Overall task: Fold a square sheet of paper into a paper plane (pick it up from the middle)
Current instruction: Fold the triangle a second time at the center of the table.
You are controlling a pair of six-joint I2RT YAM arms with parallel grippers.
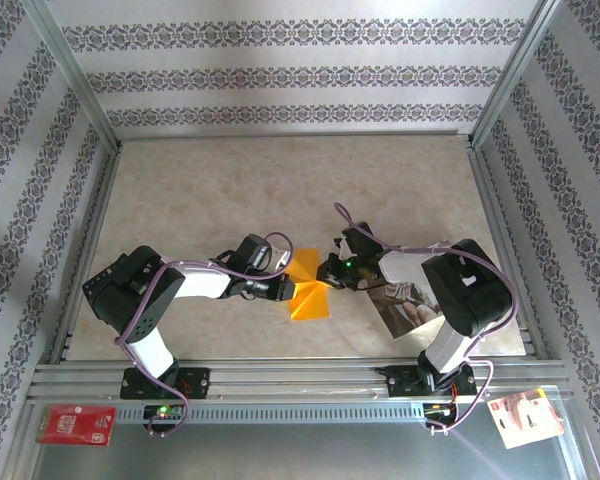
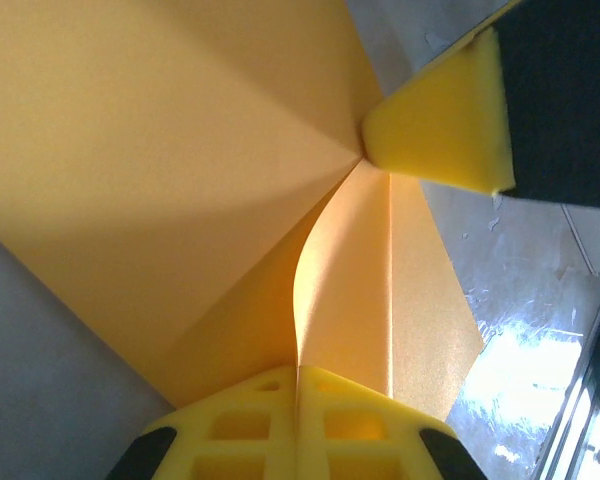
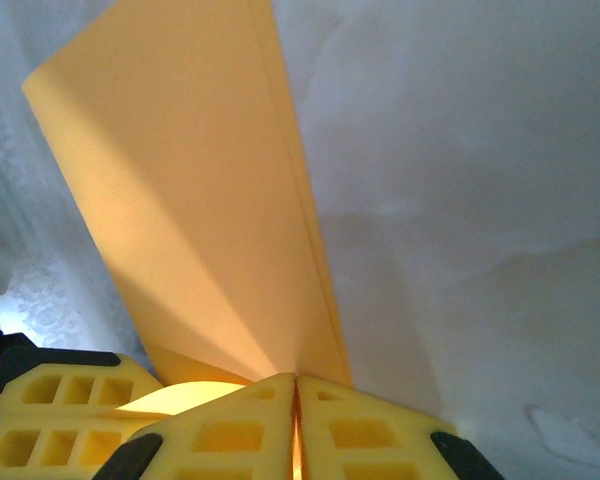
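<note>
Left wrist: my left gripper point(image 2: 298, 400) is clamped on the creased square sheet of paper point(image 2: 180, 150). Right wrist: the right gripper point(image 3: 296, 420) is near its opposite edge. From above, the sheet sits between both grippers, over the table point(image 1: 230, 180). I judge we're mid-fold; next, align the edges squarely, then press.

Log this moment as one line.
paper: creased, partly folded, between the arms | left gripper: shut on paper | right gripper: part open at paper | step: fold unfinished
</note>
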